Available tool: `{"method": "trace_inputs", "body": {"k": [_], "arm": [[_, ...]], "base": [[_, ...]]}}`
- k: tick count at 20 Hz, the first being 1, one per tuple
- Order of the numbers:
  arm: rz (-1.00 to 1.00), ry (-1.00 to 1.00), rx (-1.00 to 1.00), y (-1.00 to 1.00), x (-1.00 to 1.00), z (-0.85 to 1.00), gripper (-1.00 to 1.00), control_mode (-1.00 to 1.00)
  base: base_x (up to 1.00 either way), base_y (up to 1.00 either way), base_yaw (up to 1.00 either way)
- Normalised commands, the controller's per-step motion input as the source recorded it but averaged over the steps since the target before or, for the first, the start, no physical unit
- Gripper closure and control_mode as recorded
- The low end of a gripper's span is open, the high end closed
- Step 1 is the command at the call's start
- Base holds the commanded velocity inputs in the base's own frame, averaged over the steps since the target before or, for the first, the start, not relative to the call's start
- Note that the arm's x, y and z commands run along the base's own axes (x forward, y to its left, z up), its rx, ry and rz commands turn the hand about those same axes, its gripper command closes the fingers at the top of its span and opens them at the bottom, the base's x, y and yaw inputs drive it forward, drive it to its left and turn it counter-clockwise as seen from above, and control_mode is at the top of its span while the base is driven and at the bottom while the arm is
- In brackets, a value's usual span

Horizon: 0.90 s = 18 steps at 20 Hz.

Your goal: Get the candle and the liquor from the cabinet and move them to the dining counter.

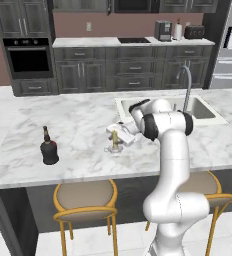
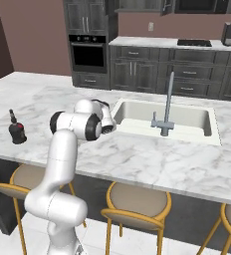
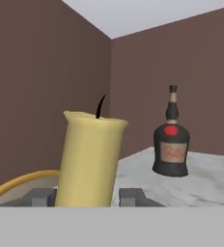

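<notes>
The yellowish candle (image 1: 115, 141) stands upright on the white marble dining counter (image 1: 73, 117), left of the sink. My gripper (image 1: 116, 137) reaches down around it from the right. In the hand view the candle (image 3: 90, 159) rises between my gripper's (image 3: 87, 197) two fingers, which sit open around it, with a gap at its right side. The black liquor bottle (image 1: 49, 149) stands on the same counter further left, apart from the candle. It is seen too in the right base view (image 2: 17, 130) and the hand view (image 3: 171, 144).
An inset sink (image 1: 203, 107) with a curved faucet (image 1: 187, 85) lies right of my arm. Tan round stools (image 1: 85, 200) line the counter's near edge. Dark grey cabinets (image 1: 18, 17), an oven (image 1: 28, 57) and a back counter (image 1: 133, 41) run along the far wall.
</notes>
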Motion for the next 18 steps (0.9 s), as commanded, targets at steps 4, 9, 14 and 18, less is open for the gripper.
{"method": "trace_inputs", "body": {"k": [4, 9, 14, 18], "arm": [[0.01, -0.04, 0.0, 0.04, 0.25, -0.26, 1.0, -1.0], [0.09, -0.24, 0.0, 0.01, -0.06, -0.29, 1.0, -1.0], [0.09, -0.35, 0.0, 0.0, -0.23, -0.33, 1.0, -1.0], [0.06, -0.33, 0.0, 0.0, -0.11, -0.35, 1.0, -1.0]], "base": [[0.0, 0.0, 0.0], [0.0, 0.0, 0.0], [0.0, 0.0, 0.0], [0.0, 0.0, 0.0]]}}
